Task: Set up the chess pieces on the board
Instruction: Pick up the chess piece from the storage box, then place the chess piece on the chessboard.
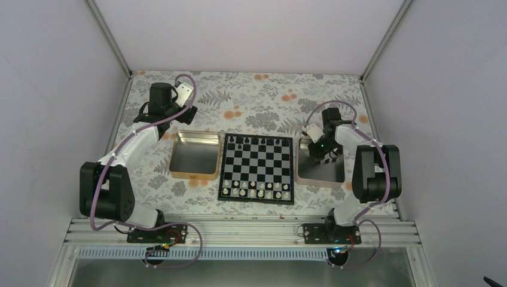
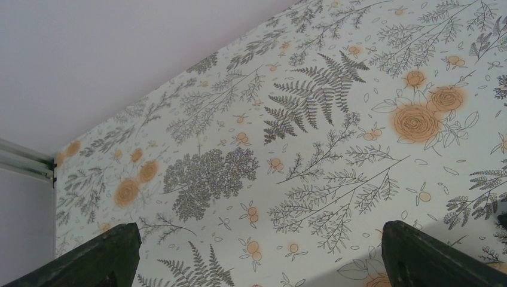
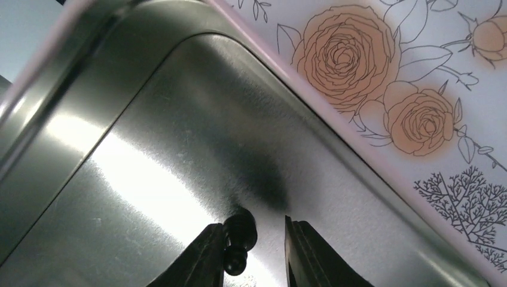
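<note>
The board (image 1: 257,165) lies at the table's middle. A few black chess pieces (image 1: 251,141) stand on its far row, and white pieces (image 1: 254,188) fill its near two rows. My right gripper (image 1: 320,156) is down inside the silver tray (image 1: 327,174) to the right of the board. In the right wrist view its jaws (image 3: 254,230) stand slightly apart around a black pawn (image 3: 239,237) on the tray floor (image 3: 149,149). The pawn touches the left finger and a gap separates it from the right finger. My left gripper (image 1: 181,112) is wide open and empty (image 2: 260,230) above the tablecloth, far left of the board.
A gold tray (image 1: 194,156) lies to the left of the board and looks empty. The flowered tablecloth (image 2: 311,149) covers the table. Grey walls and metal frame posts (image 1: 110,36) close in the back and sides.
</note>
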